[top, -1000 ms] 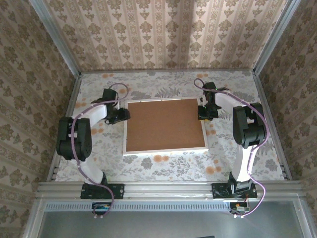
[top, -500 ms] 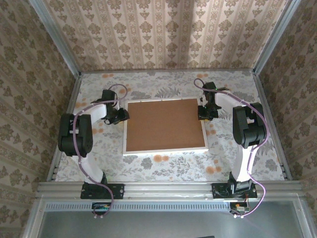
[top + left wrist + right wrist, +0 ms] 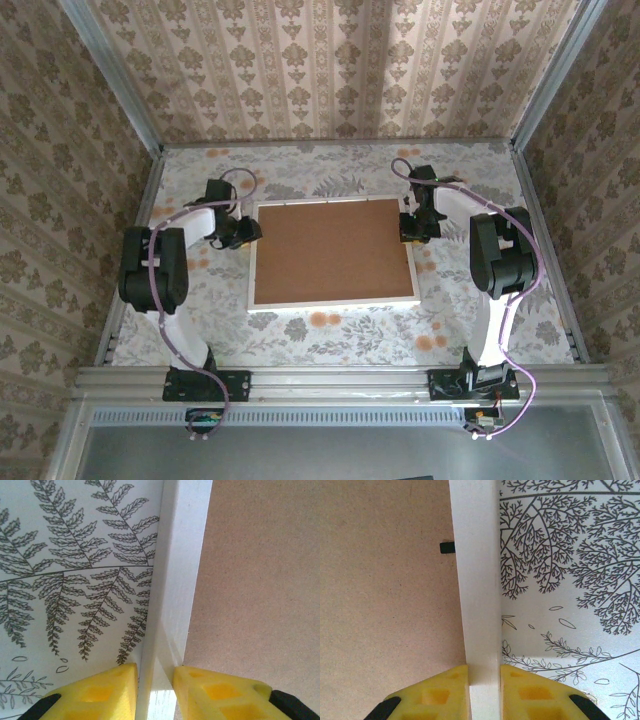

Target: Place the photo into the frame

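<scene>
Left gripper (image 3: 155, 690): 2 yellow padded fingers straddle the left rail of the large thin-edged white rectangular picture frame (image 3: 334, 302), nearly closed on it. The right pad touches the rail; a thin sliver of gap shows at the left pad, so I cannot tell whether the grip is firm.
Frame: lies flat in the middle of the table, face down, between the 2 arms.
Plain brown backing board (image 3: 333, 251): fills the frame's opening and covers whatever sits beneath it.
Photo: hidden; I judge it lies under the board, but cannot confirm this.
Small black tab (image 3: 447, 547): pokes from the right rail's inner edge over the board.
Right gripper (image 3: 484, 690): 2 yellow fingers pinch the frame's right rail, pads touching both sides.
Step in hand: judged to be the closing stage, both arms gripping opposite rails of the loaded frame.
Next move: likely opening the left gripper to release the left rail.
Table (image 3: 200, 290): pale cloth printed with ferns, branches and orange blossoms.
Room: patterned floral wallpaper on 3 sides, metal framing at the corners.
</scene>
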`<state>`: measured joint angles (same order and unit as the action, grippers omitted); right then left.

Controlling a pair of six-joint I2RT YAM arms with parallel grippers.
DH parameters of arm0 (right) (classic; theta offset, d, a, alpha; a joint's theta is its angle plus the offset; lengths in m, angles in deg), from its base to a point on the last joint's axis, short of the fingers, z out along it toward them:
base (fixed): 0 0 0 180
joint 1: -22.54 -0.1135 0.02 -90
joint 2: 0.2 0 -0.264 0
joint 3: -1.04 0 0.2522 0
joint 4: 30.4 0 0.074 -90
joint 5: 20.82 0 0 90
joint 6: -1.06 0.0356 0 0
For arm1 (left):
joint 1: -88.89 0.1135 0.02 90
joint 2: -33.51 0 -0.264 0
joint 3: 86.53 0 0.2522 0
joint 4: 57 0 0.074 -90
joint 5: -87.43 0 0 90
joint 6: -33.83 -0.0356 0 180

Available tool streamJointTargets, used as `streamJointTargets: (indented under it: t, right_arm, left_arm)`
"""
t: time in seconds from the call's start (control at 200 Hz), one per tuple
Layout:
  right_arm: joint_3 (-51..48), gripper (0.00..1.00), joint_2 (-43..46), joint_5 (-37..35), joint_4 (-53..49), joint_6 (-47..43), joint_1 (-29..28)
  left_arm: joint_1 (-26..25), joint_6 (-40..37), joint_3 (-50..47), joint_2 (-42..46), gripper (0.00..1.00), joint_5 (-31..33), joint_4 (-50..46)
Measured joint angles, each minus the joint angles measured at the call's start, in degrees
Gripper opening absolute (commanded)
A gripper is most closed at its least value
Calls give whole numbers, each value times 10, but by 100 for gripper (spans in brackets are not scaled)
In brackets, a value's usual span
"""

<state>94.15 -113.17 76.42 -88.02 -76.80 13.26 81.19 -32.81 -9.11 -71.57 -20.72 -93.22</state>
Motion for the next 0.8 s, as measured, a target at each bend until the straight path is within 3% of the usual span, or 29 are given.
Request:
streamJointTargets:
  t: [0.335,0.8]
  right_arm:
    - [1,22,0,-2,-1,0,-2]
    - [1,22,0,-7,-1,0,-4]
  left_arm:
    - [-6,-16,38,-29,42,2,-12]
    - [-47,-75,113,-70,49,68,-95]
